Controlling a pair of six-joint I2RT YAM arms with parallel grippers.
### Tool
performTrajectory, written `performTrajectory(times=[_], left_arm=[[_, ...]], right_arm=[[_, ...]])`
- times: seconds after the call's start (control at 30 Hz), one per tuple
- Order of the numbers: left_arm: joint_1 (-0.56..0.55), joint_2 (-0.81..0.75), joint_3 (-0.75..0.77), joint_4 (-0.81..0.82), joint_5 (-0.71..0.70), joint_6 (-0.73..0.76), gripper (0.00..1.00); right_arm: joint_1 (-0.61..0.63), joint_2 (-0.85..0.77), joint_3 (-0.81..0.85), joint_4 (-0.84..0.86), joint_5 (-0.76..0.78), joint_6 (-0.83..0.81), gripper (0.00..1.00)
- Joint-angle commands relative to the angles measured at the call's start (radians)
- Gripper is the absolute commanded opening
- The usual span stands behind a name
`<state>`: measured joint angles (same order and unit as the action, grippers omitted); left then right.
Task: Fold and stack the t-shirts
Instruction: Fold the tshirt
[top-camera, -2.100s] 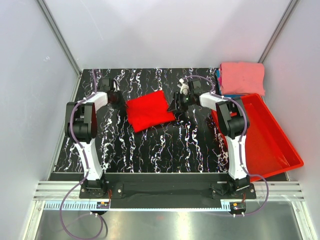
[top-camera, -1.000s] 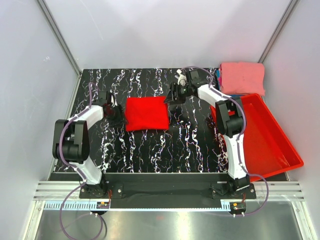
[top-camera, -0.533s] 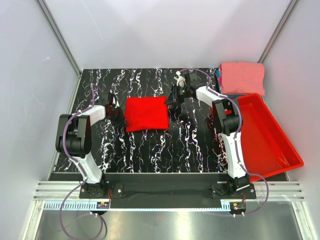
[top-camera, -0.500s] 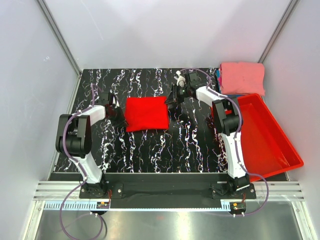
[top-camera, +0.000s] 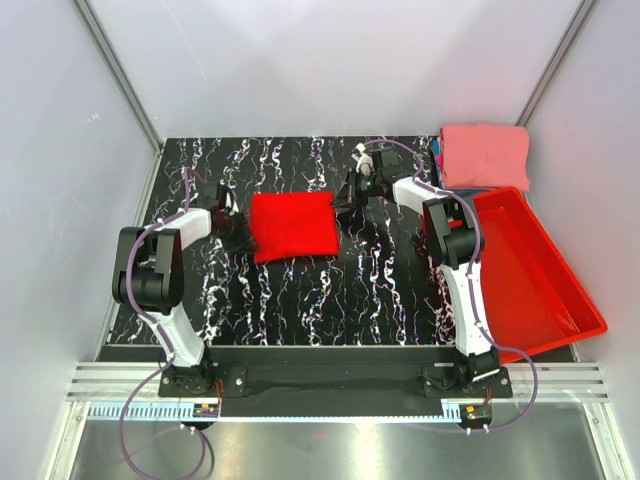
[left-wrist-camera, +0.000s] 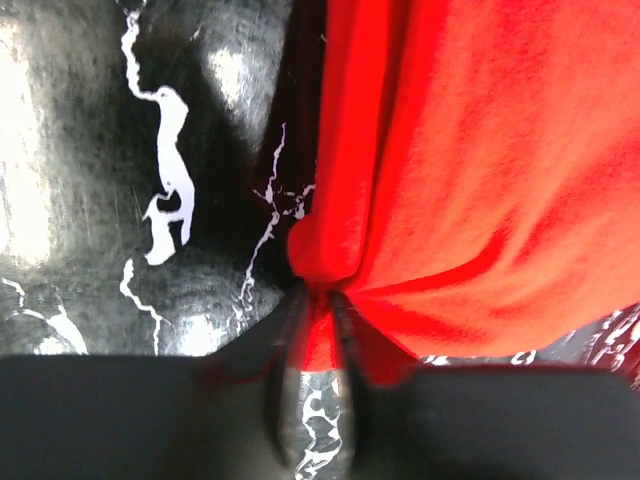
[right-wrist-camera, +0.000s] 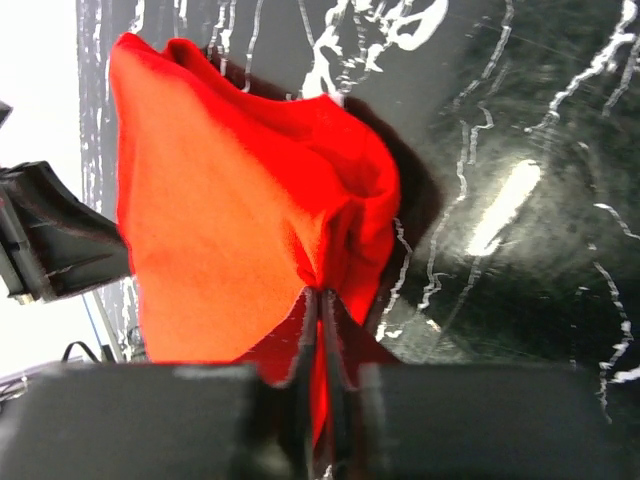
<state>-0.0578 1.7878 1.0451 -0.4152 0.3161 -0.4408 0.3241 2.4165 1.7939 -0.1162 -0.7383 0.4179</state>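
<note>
Black marbled counter (top-camera: 330, 290) w/ white veins carries everything.

L side: left end effector (top-camera: 236, 226) sits low at the left edge of the red t-shirt (top-camera: 293, 226). Wrist cam shows its fingers (left-wrist-camera: 285, 320) drawn in narrow on a pinch of the red cloth (left-wrist-camera: 480, 200), w/ fabric bunched up btwn them.

Mid: shirt lies folded, approx rectangular, mostly flat on the counter, btwn the two arms.

R of shirt: right end effector (top-camera: 343, 205) is at the shirt's far-right corner. Its wrist cam shows the fingers (right-wrist-camera: 300, 330) almost together w/ a fold of red cloth (right-wrist-camera: 220, 220) clamped btwn them, and the corner puckered up off the counter.

Far-right corner: pink t-shirt (top-camera: 485, 155), folded, well apart from the red one. Just near of it sits a rigid red bin (top-camera: 530, 280), askew at the counter's right edge.
</note>
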Motion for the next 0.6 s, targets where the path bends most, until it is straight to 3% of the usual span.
performTrajectory(times=[0.0,0.13,0.2,0.27,0.43,0.57], left_arm=[[0.003,-0.022,0.059,-0.048,-0.046,-0.010,0.40],[0.003,-0.064,0.157,-0.124,-0.098,-0.015,0.46],[0.003,-0.076,0.211,-0.128,-0.120,-0.021,0.48],[0.003,-0.082,0.234,-0.103,-0.097,-0.024,0.48],[-0.005,-0.056,0.251,0.067,0.027,-0.035,0.49],[-0.005,0.059,0.291,0.168,0.174,-0.052,0.49]], right_arm=[[-0.013,0.001,0.031,0.023,0.021,0.025,0.13],[-0.014,-0.045,0.038,-0.031,0.048,0.012,0.41],[-0.014,-0.059,0.068,-0.095,0.042,-0.002,0.43],[-0.017,-0.080,0.064,-0.099,0.019,-0.005,0.42],[-0.016,-0.117,0.062,-0.106,-0.029,-0.001,0.20],[-0.010,-0.123,0.047,-0.044,-0.140,0.028,0.17]])
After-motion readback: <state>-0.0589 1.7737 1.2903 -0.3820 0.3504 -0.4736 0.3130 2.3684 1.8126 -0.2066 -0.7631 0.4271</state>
